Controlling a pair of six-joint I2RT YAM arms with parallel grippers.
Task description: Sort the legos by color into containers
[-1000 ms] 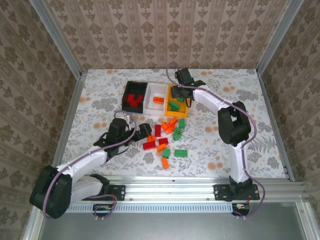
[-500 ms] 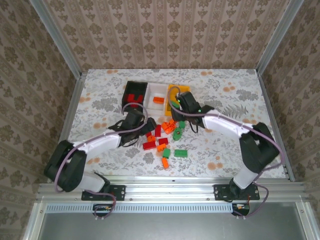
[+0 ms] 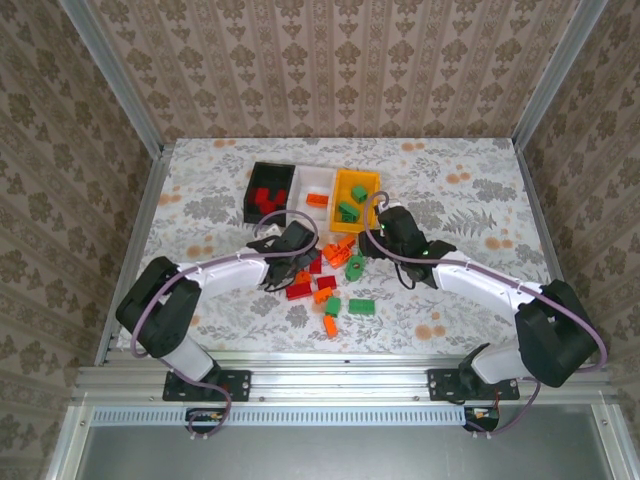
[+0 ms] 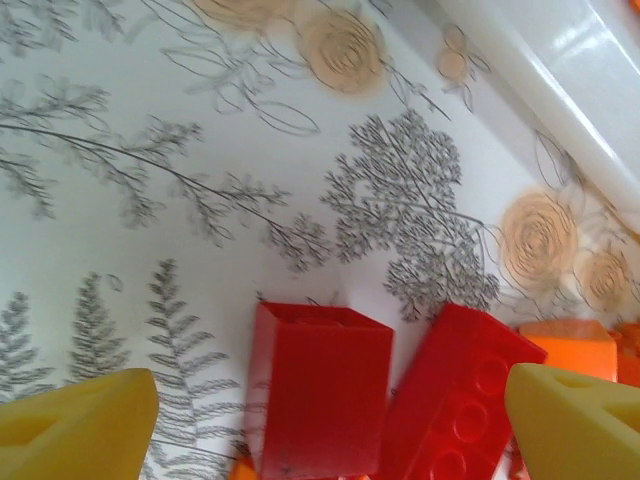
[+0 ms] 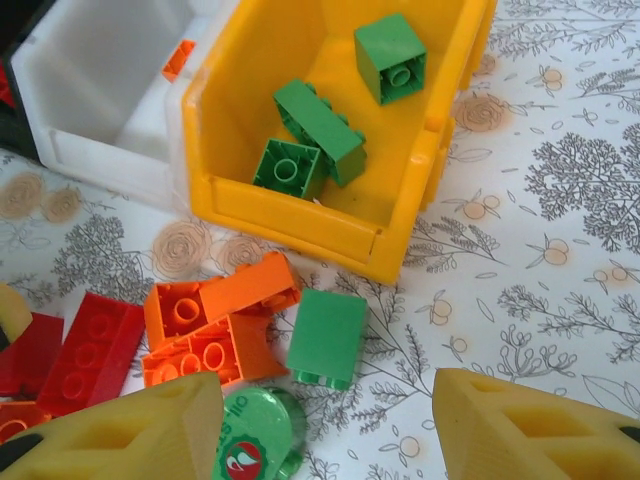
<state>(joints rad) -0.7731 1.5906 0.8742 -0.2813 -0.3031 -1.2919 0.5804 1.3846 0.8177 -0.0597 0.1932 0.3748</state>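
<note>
Hovering low over the pile, your left gripper (image 4: pixel 325 425) had its fingers spread wide, and two red legos (image 4: pixel 318 385) lay side by side on the table (image 4: pixel 150 200) between them, touching neither pad. Your right gripper (image 5: pixel 330 430) was released too, grasping nothing. A green lego (image 5: pixel 328 338) lay flat just ahead of its fingers, beside orange legos (image 5: pixel 215 315) and just outside the yellow-orange bin (image 5: pixel 300 215), where three green bricks (image 5: pixel 318 130) sat.
</note>
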